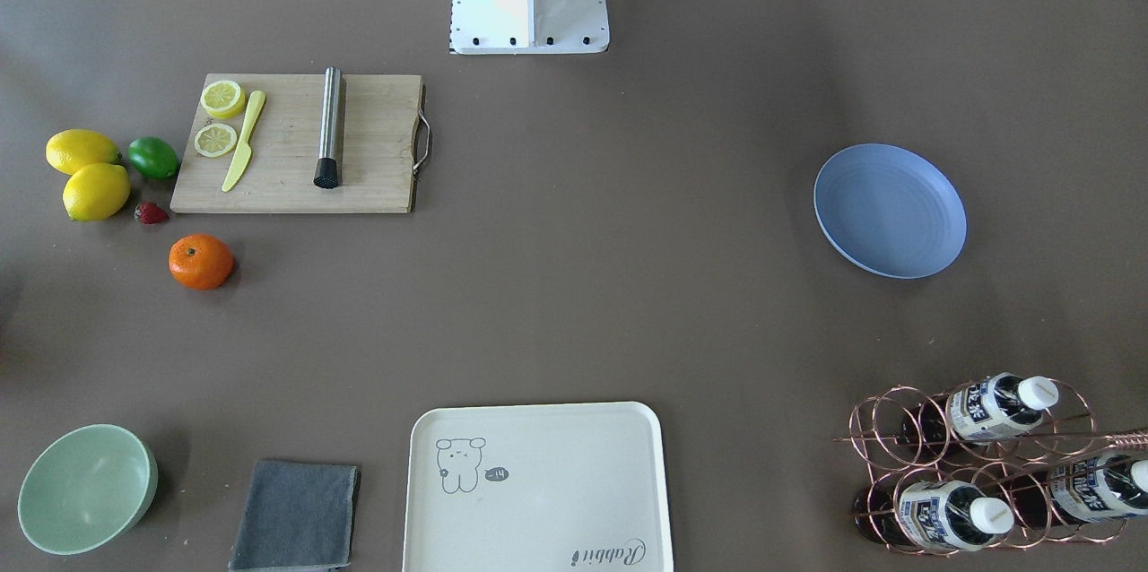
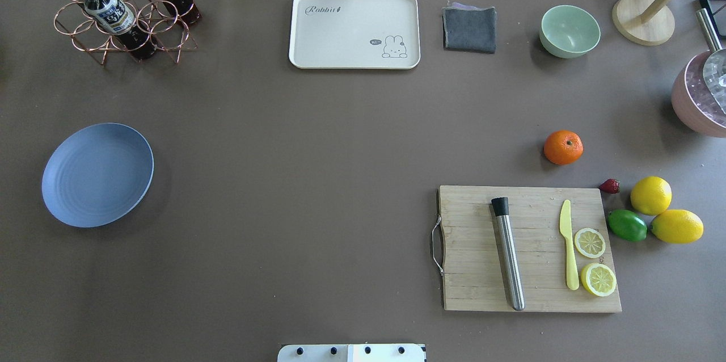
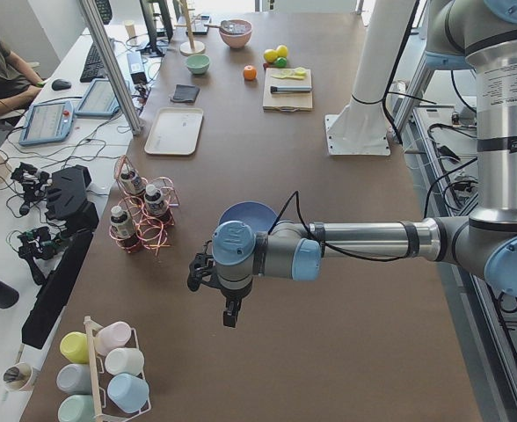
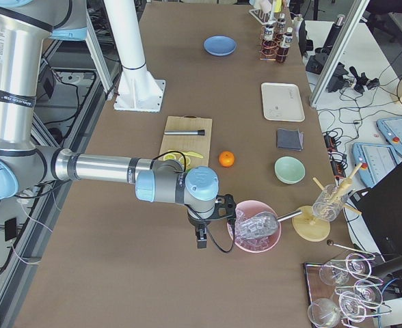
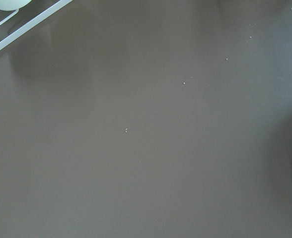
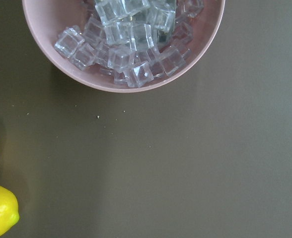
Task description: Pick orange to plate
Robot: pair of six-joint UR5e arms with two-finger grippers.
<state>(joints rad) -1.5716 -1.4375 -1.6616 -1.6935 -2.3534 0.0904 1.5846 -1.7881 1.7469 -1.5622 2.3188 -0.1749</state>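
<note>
Orange (image 2: 563,147) sits on the open surface, robot's right side, just beyond the cutting board (image 2: 527,248), apart from the lemons (image 2: 650,195); plate (image 2: 97,175) empty, well apart on the left side; a long carry likely. Right pincer (image 4: 201,239) hangs near the pink ice bowl (image 2: 689,106); left pincer (image 3: 229,316) near the plate; neither carries anything visible; spread or pressed together, cannot tell.
</note>
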